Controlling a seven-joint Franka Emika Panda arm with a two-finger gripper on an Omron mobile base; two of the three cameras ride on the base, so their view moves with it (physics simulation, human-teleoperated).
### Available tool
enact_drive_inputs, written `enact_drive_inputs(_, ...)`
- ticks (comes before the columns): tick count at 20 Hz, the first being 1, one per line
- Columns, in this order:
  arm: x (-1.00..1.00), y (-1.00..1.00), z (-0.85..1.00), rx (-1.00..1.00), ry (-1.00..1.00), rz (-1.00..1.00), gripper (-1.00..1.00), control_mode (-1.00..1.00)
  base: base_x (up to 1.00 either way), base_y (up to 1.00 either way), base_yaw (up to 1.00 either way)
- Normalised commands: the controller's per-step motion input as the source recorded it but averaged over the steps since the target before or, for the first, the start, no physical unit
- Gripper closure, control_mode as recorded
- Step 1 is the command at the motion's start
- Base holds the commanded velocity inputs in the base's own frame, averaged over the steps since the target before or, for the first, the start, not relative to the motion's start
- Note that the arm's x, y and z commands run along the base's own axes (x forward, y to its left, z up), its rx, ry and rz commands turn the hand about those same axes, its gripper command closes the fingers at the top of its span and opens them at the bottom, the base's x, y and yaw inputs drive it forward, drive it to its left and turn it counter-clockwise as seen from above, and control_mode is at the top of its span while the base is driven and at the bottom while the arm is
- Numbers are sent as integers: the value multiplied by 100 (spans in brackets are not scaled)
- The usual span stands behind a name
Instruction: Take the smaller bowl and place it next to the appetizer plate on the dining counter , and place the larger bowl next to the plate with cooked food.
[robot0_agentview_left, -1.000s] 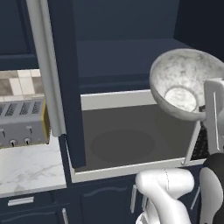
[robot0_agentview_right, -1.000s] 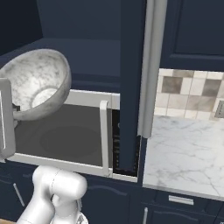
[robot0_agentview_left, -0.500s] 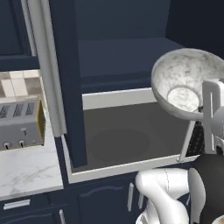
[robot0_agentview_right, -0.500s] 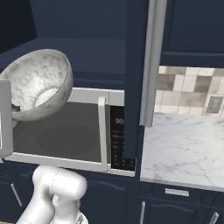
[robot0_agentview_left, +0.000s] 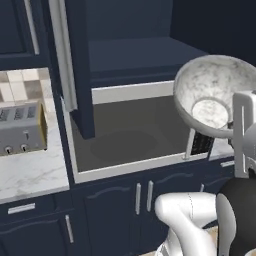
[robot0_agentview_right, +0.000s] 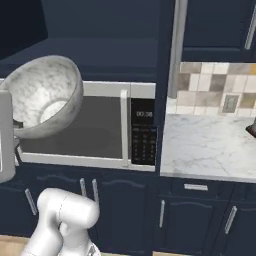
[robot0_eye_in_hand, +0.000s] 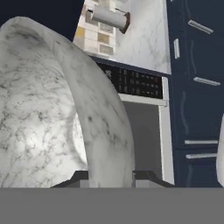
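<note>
The room is a kitchen of dark navy cabinets (robot0_agentview_right: 125, 205) with slim silver handles, and wall cabinets of the same navy above. Set into the run of units is a microwave (robot0_agentview_right: 100, 130) with a pale frame, a dark window and a black keypad panel (robot0_agentview_right: 143, 132) on its right side; in the left base view its cavity reads as a grey recess with a white lip. To the right of the microwave lies a white-grey marble bench (robot0_agentview_right: 210, 145), backed by a wall of beige, cream and grey tiles (robot0_agentview_right: 215, 90) that carries a small socket plate (robot0_agentview_right: 229, 103). To the left of the microwave, in the left base view, a second stretch of marble bench (robot0_agentview_left: 27, 172) bears a silver toaster (robot0_agentview_left: 21, 129) standing against more tiles.

The larger bowl (robot0_agentview_left: 215, 95) hangs in the air in front of the microwave, tilted so that its mouth faces partly sideways, its grey-white marbled inside and pale round bottom showing. In the hand view its rim passes between the two dark fingertips, so the pincer (robot0_eye_in_hand: 111, 177) stands narrow, clamped on the bowl's wall. The bowl touches no bench.
</note>
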Motion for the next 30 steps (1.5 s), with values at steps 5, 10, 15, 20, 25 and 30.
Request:
enact_drive_inputs(5, 0, 0, 0, 0, 0, 0, 100, 100, -40, 56, -30)
enact_drive_inputs(10, 0, 0, 0, 0, 0, 0, 100, 100, -58, 23, -25)
enact_drive_inputs(15, 0, 0, 0, 0, 0, 0, 100, 100, -82, 0, -23)
enact_drive_inputs(20, 0, 0, 0, 0, 0, 0, 100, 100, -80, 0, -32)
enact_drive_inputs(25, 0, 0, 0, 0, 0, 0, 100, 100, -75, 0, -31)
enact_drive_inputs(30, 0, 0, 0, 0, 0, 0, 100, 100, -83, 0, -32)
